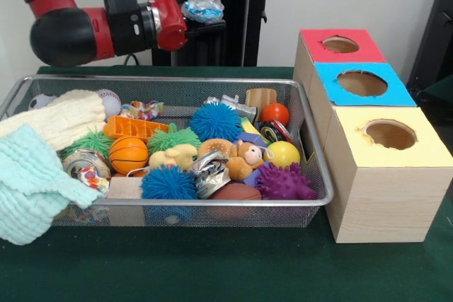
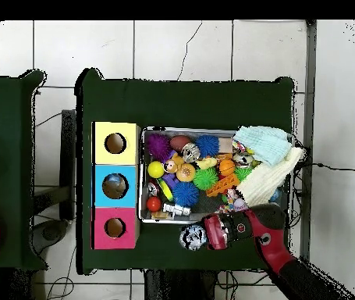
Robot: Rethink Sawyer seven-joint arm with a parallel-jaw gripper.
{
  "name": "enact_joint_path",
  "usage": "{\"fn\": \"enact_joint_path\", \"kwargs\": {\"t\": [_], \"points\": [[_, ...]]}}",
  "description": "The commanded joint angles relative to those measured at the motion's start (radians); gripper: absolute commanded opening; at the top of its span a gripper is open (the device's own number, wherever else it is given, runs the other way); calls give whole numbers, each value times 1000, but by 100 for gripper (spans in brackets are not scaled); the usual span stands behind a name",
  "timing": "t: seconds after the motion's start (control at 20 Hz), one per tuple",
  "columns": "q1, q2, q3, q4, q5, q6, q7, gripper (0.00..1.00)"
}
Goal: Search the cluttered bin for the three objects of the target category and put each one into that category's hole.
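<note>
Above the desk, behind the wire bin, a crumpled plastic bottle is being gripped in the clenched claw, beside the red-topped box.

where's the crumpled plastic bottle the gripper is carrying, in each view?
Front view: crumpled plastic bottle at top centre, held by the gripper, above the bin's far rim.
Overhead view: crumpled plastic bottle at lower centre, just below the wire bin, right of the red box.
Shared landmark: the red box.
</note>
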Motion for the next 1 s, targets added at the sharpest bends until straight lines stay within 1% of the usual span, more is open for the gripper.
{"fn": "enact_joint_path", "kwargs": {"t": [0.05,0.2,0.5,0.7,0.9,1.0], "points": [[44,81,62,-135,66,-178,-91,100],[57,72,71,-129,80,-206,-63,100],[94,49,79,-161,92,-211,-15,100],[119,42,96,-172,141,-211,23,100],[134,23,117,-157,200,-218,53,100],[144,19,120,-159,217,-219,54,100]]}}
